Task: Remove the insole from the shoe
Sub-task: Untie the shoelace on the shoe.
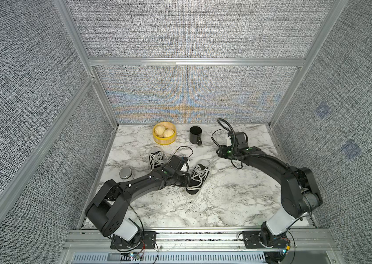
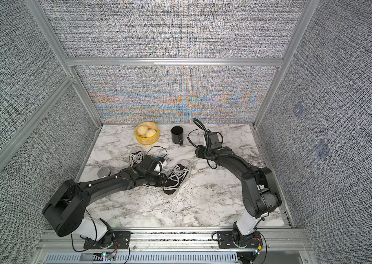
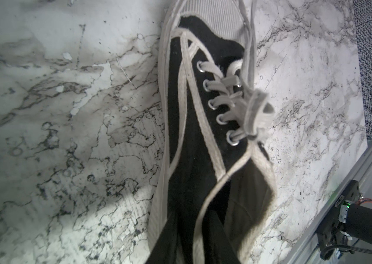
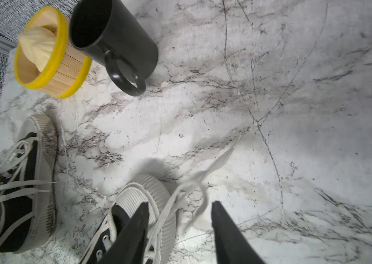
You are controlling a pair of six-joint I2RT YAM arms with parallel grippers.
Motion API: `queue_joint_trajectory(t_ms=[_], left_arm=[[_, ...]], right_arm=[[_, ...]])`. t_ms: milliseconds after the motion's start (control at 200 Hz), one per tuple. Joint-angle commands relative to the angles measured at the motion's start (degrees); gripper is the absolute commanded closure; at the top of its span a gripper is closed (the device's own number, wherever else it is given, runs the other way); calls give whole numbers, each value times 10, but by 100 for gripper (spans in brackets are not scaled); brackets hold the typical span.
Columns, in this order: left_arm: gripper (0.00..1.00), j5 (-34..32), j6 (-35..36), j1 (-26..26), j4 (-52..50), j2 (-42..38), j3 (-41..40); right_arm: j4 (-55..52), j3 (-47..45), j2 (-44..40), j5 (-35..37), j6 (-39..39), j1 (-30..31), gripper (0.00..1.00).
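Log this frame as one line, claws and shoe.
left claw: at shoe heel opening, grip unclear | right claw: open, empty, beside toe | insole: not visible

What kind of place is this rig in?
Likely a lab robot cell, not a home: an aluminium frame holds grey textured panels on three sides of a marble-pattern tabletop. The left arm and right arm are bolted to a rail at its front edge.

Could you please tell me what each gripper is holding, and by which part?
Right gripper: open, empty. Left gripper straddles the shoe at its heel collar; whether it grips cannot be told.
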Motion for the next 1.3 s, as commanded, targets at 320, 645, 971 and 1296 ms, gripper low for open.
queue_joint_trajectory(t_ms=[320,645,971,1296], left_arm=[[60,-31,105,0,-123,2,110],[52,-23,146,-6,-110,31,88],[66,-43,109,-3,-75,66,88],[95,-73,30,10,-34,43,48]], right_arm=[[-135,-59,-188,67,-121,74,47],[28,-159,-158,44,108,269,41],[98,-178,-79,63,173,291,43],[129,-266,-126,116,249,238,78]])
